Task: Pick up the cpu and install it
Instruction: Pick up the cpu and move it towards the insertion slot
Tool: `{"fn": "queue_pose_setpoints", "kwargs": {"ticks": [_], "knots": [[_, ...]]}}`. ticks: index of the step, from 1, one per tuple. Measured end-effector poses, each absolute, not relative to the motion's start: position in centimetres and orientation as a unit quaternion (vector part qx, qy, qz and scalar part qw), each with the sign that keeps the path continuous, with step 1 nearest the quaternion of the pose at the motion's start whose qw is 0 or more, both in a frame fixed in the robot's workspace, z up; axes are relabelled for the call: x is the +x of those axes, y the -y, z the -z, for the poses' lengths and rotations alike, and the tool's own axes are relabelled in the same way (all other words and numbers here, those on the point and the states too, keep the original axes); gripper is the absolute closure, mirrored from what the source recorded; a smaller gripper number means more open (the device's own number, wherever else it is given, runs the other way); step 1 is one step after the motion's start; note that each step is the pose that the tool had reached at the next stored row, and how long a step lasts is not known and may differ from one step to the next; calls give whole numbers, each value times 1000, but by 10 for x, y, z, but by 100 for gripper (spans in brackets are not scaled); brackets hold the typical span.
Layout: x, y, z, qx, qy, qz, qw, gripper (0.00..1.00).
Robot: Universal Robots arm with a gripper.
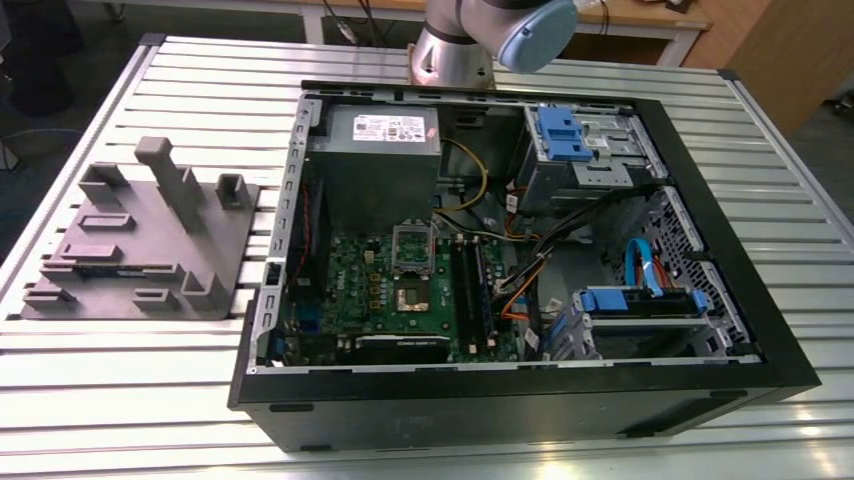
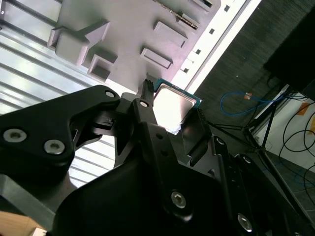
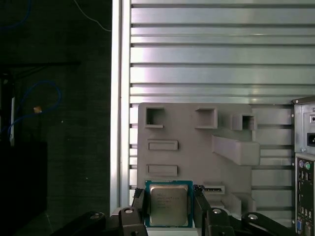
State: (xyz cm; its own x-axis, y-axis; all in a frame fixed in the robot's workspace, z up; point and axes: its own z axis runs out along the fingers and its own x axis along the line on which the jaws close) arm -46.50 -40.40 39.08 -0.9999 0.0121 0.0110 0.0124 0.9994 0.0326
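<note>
The cpu (image 3: 169,204) is a small square chip with a silvery metal top and a green rim. It sits between the two black fingers (image 3: 139,205) of my gripper (image 3: 169,206), which is shut on its opposite edges. In the second wrist view the cpu (image 2: 171,104) shows the same way, held at the fingertips of the gripper (image 2: 172,109). It hangs above the near edge of the grey fixture block (image 3: 197,147). In the exterior view the open socket (image 1: 412,292) lies on the green motherboard, with its silver cover plate (image 1: 412,240) flipped up.
The open black computer case (image 1: 534,250) lies on the slatted metal table (image 1: 200,380), with a grey power supply (image 1: 376,150), blue drive brackets and loose cables inside. The grey fixture block (image 1: 134,240) stands at the exterior view's left. The arm's base (image 1: 461,45) rises behind the case.
</note>
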Motion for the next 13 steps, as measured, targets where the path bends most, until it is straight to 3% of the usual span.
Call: {"fn": "queue_pose_setpoints", "kwargs": {"ticks": [13], "knots": [[-461, 404, -391, -6, 1000, 16, 6, 53]]}}
